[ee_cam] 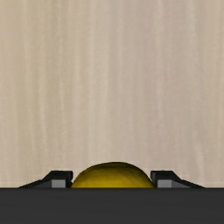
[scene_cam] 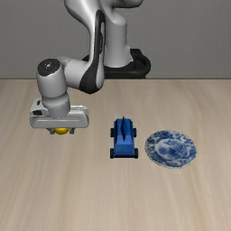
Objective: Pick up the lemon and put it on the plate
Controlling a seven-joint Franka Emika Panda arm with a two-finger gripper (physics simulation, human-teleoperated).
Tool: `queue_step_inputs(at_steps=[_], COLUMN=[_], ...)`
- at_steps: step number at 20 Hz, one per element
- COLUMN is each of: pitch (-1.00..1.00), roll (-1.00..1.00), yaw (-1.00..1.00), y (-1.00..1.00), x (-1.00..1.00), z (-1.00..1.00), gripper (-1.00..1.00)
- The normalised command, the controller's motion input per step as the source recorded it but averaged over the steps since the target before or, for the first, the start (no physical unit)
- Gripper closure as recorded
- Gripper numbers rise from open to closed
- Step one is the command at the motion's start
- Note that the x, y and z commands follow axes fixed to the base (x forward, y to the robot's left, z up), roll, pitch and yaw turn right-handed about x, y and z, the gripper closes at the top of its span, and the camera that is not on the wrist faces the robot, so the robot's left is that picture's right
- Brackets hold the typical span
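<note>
Down low over the table [scene_cam: 63, 194] in the exterior view, grips the lemon [scene_cam: 61, 130] in the pincer [scene_cam: 60, 125], clenched on it from both sides. Toward the exterior view's right of the pincer, finds a blue toy car [scene_cam: 124, 139], then the plate [scene_cam: 170, 147] just past it; car between pincer and plate. Bare tabletop forward of the pincer. Wrist view: lemon [ee_cam: 111, 175] wedged between both fingertips [ee_cam: 59, 179], touching each; beyond the pincer, plain wood, open room all round.
</note>
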Motion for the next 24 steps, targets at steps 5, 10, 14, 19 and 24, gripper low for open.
queue_step_inputs(at_steps=[5, 10, 14, 19, 24], pitch=[0.00, 0.00, 0.00, 0.00, 0.00], roll=[0.00, 0.00, 0.00, 0.00, 0.00], yaw=[0.00, 0.00, 0.00, 0.00, 0.00], y=[0.00, 0.00, 0.75, 1.00, 1.00], x=[0.00, 0.00, 0.00, 0.00, 0.00], z=[1.00, 1.00, 0.25, 0.00, 0.00], gripper=[1.00, 1.00, 1.00, 1.00, 1.00])
